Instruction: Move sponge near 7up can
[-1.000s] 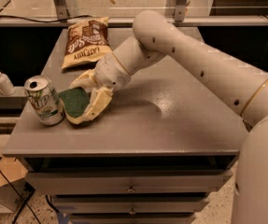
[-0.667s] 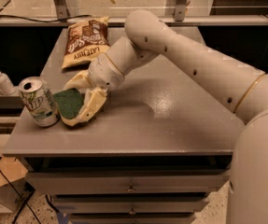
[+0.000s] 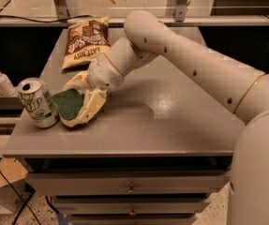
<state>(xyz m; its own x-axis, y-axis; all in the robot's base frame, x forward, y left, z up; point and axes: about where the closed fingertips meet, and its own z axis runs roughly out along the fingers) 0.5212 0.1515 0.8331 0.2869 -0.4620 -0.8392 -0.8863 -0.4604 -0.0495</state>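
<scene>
The sponge (image 3: 68,102), dark green top over pale yellow foam, sits between the fingers of my gripper (image 3: 80,97) near the table's left front. The gripper is open around the sponge, one finger (image 3: 93,108) on its right side and one behind it. The 7up can (image 3: 37,102), white and green with a silver top, stands tilted just left of the sponge, close to the table's left edge. The sponge is right beside the can, nearly touching it.
A brown and cream chip bag (image 3: 85,42) lies at the back left of the grey table (image 3: 171,125). A small white pump bottle (image 3: 2,80) stands off the table to the left. Drawers are below the tabletop.
My gripper with the sponge has stayed by the can; the arm has swung a little to the left.
</scene>
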